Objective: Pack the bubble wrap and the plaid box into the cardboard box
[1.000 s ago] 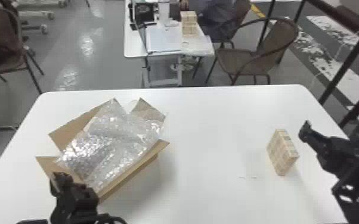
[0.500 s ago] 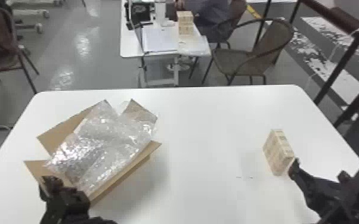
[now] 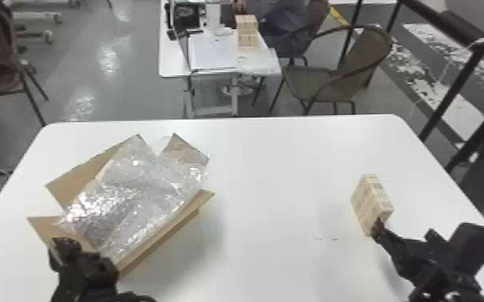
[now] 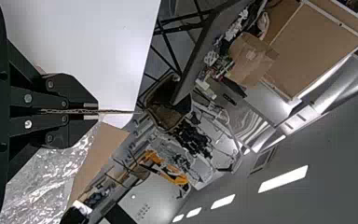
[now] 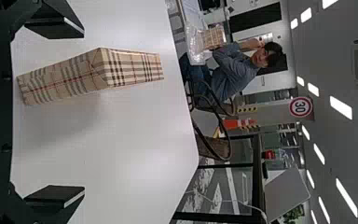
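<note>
Left gripper [image 3: 63, 245]: fingers clench flap [image 4: 116, 111] of cardboard box [image 3: 167, 237] | bubble wrap [image 3: 136, 192]: inside | right gripper [image 3: 404, 237]: fingers open, near plaid box [image 3: 368, 200]

A: Head cam?
B: Up high, facing forward and down on the white, round-cornered table [image 3: 273, 180]. Middling range, room across the top of frame.
A: Left wrist?
B: Close in at the open brown cardboard box [image 3: 80, 172], aimed out past it to the room and long white ceiling lights [image 4: 283, 179]. Shares that box and the clear, crinkled bubble wrap sheet [image 3: 140, 192] with head view, left of frame there.
A: Right wrist?
B: Near the oblong tan plaid box [image 3: 370, 200], facing across the tabletop to room and ceiling. Head view has it right, below middle.
A: All three overlap?
B: Tabletop, yep. Wrist views are sideways.
</note>
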